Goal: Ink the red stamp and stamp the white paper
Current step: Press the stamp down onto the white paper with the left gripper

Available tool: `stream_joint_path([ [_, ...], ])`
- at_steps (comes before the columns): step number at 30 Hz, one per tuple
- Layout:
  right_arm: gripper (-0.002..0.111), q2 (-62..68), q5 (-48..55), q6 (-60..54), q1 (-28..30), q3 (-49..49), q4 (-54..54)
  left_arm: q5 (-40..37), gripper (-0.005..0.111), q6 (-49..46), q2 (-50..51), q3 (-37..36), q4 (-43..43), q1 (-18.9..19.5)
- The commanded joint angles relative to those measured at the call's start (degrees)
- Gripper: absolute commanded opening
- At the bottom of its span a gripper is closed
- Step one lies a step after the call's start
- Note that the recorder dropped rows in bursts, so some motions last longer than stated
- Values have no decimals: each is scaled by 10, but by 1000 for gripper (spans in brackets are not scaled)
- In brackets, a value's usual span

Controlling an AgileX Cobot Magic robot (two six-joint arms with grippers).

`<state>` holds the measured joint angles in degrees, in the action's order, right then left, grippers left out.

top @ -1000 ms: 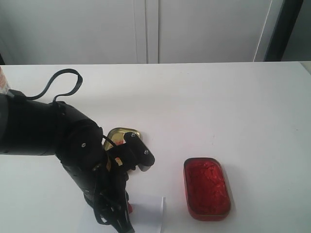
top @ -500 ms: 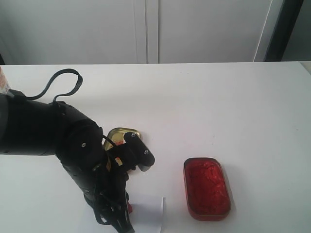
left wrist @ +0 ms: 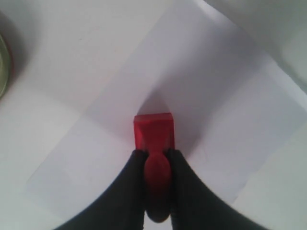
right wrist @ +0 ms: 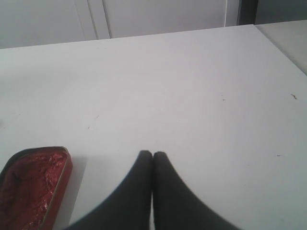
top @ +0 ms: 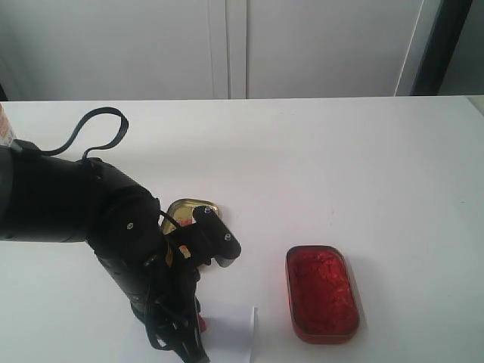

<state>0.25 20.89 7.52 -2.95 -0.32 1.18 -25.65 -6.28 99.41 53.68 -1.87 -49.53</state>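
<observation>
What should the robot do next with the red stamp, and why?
Probably lift the stamp straight up. The left gripper pinches its handle, and its base looks pressed flat on the paper; a straight lift should keep the mark from smearing.

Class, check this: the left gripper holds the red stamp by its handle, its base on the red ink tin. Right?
No: the left gripper holds the red stamp by its handle, but its base is on the white paper, as the left wrist view shows.

Closed right gripper [right wrist: 152, 155] over white table [right wrist: 192, 96], red ink tin [right wrist: 29, 186] near.
</observation>
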Motion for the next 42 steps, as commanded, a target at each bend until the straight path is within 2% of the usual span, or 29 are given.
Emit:
stream_joint_path([
  [1,0,-2,-8,2,2,3,0,-13,0,1,32,-22,-4,-5],
  [25,0,-2,-8,2,2,3,0,-8,0,1,-98,-22,-3,-5],
  [42,0,-2,-8,2,2,3,0,8,0,1,-115,-22,-3,-5],
])
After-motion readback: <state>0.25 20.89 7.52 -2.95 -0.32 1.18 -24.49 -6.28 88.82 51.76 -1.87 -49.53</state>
